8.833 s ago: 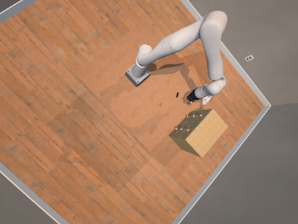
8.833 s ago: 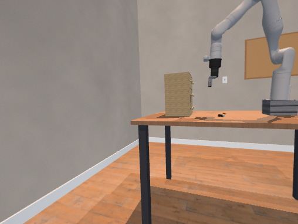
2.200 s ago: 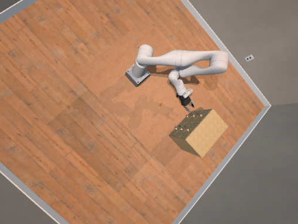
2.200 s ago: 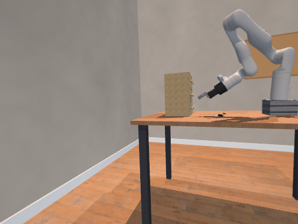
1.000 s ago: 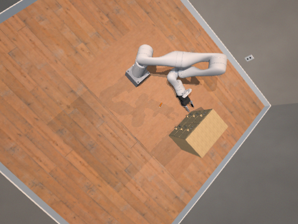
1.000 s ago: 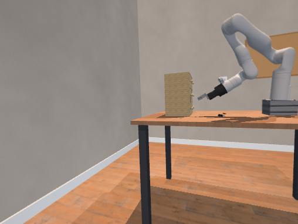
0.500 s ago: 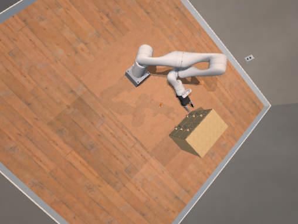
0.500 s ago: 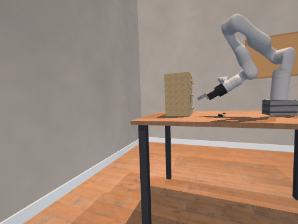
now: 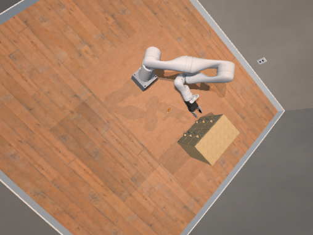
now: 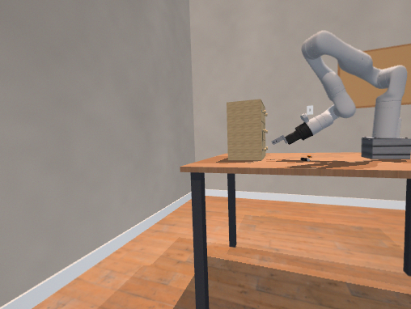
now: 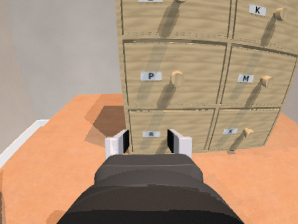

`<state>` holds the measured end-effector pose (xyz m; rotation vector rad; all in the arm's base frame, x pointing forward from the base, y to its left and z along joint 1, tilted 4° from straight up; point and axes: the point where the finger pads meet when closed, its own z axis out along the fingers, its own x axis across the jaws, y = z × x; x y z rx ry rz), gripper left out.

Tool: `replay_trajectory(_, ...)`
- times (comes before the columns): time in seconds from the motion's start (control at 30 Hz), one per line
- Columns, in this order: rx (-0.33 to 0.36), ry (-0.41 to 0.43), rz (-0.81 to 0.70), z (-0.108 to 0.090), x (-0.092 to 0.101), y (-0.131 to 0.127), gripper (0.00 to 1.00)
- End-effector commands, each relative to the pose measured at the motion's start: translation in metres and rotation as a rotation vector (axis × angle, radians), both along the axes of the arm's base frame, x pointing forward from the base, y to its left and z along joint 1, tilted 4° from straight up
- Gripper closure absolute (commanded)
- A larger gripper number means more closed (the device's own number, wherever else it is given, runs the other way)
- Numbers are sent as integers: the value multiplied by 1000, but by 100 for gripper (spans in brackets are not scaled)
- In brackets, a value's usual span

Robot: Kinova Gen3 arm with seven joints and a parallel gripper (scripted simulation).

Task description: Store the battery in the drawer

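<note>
AAA battery, not surely identifiable; gripper [image 9: 198,113] [image 10: 275,141] [image 11: 148,137], wide open, empty, left of drawer M [image 11: 237,93]; sideways misalignment could snag P's knob [image 11: 177,77].

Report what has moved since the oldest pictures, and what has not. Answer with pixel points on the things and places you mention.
The black two-finger gripper [image 9: 198,113] [image 10: 276,141] [image 11: 148,137] has come down from pointing at the table to tilt toward the drawer fronts, open, with nothing taken hold of. The pale wooden chest [image 9: 217,139] [image 10: 245,131] [image 11: 172,57] and small orange item [image 9: 169,109] [image 10: 309,156] look unmoved.
</note>
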<state>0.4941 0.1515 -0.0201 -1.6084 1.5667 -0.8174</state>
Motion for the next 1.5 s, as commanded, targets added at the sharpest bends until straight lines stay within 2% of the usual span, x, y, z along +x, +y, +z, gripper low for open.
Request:
replay_trajectory(0.0, -10, 13, 1, -22, -4, -2, 0)
replay_trajectory(0.17, -10, 13, 1, -41, -5, -1, 0)
replay_trajectory(0.3, -10, 13, 1, -46, -5, -1, 0)
replay_trajectory(1.47, -10, 13, 1, -46, -5, -1, 0)
